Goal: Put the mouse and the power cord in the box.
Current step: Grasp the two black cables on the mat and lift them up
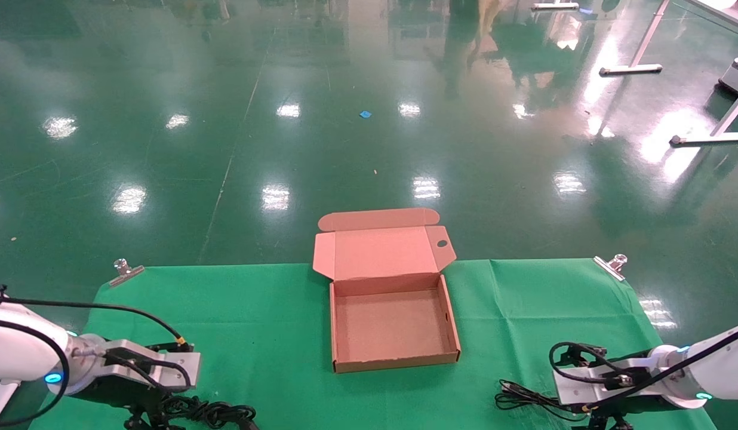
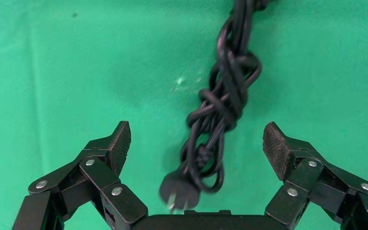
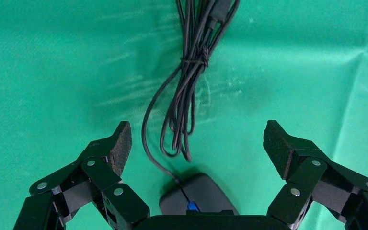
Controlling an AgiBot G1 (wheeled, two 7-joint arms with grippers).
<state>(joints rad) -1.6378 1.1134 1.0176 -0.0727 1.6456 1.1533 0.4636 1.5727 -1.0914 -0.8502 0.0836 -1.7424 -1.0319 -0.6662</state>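
The brown cardboard box (image 1: 446, 325) lies open and empty mid-table, lid folded back. A bundled black power cord (image 2: 220, 100) with its plug (image 2: 177, 189) lies on the green cloth under my left gripper (image 2: 196, 139), which is open and astride it without touching. In the head view the power cord (image 1: 217, 413) shows at the near left edge. The black mouse (image 3: 196, 194), with its blue wheel, rests below my open right gripper (image 3: 196, 139), its thin tied cable (image 3: 191, 72) stretching away. The mouse cable (image 1: 521, 397) shows beside the right arm.
A green cloth (image 1: 255, 310) covers the table, clipped at the far corners by metal clamps (image 1: 125, 270) (image 1: 611, 264). Beyond it lies shiny green floor, with white table legs (image 1: 637, 54) at the far right.
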